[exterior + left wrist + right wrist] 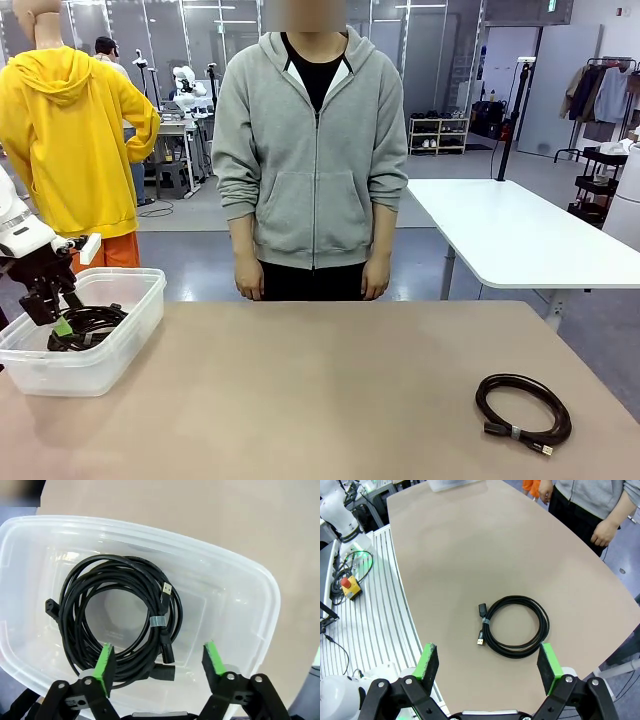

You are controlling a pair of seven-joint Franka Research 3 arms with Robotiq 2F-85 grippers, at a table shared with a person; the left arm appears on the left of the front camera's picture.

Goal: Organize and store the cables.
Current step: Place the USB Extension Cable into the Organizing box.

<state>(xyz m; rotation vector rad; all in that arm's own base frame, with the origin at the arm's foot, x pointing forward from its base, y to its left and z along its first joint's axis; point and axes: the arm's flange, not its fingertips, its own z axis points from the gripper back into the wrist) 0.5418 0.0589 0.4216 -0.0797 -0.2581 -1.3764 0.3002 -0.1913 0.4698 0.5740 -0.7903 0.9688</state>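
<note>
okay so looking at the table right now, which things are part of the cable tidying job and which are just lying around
Part of the job:
- coiled cables in the bin
- clear plastic bin
- coiled cable on the table
- left end effector, open above the bin
- right end effector, open and facing the loose cable

Just lying around:
- red emergency stop button beside the table
</note>
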